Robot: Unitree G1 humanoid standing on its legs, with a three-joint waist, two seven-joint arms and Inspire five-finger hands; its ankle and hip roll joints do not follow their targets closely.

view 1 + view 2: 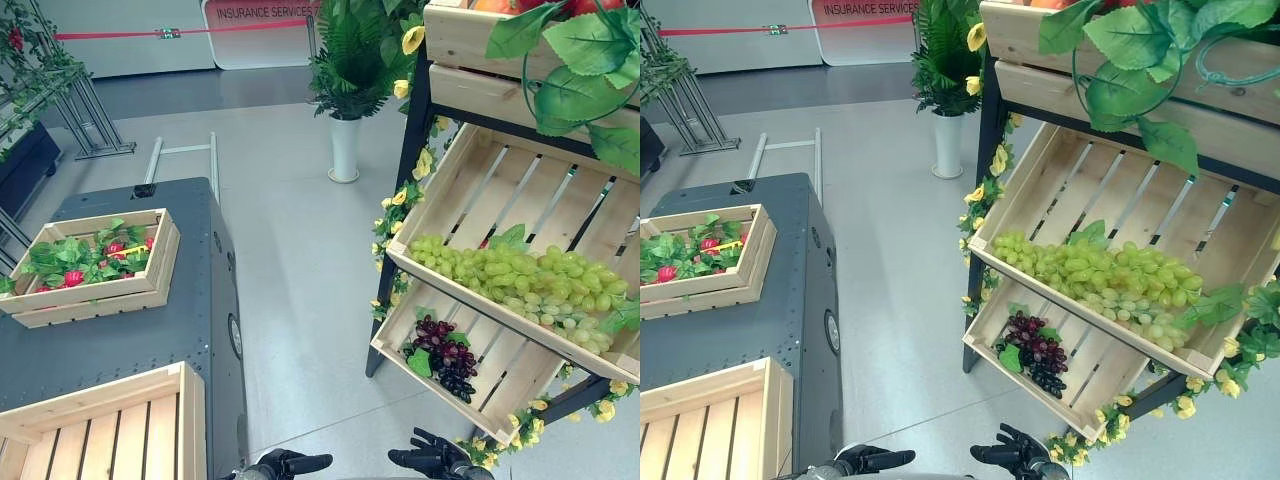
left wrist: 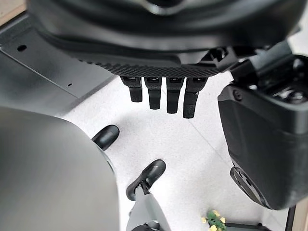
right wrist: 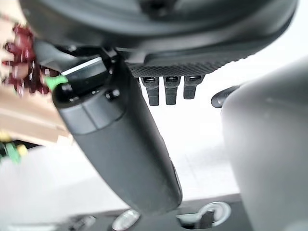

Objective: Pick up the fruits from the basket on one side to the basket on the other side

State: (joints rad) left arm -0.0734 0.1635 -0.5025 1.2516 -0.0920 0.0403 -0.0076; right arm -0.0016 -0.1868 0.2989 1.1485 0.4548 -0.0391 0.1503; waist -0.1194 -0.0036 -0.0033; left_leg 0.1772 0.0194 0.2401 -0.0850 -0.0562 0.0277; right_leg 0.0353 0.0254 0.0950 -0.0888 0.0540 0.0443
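We see pale unfinished wood slat crates on a black metal-looking shelf frame, right of frame. Green grapes look glossy plastic, purple grapes glossy too. Desk at left is matt dark grey, finely speckled. Floor smooth, light grey. White vase smooth, glossy.

Green grapes heaped along middle slanted crate – dark purple grapes bunched in lower crate

Grey floor, potted fern in white vase (far side), metal rack.
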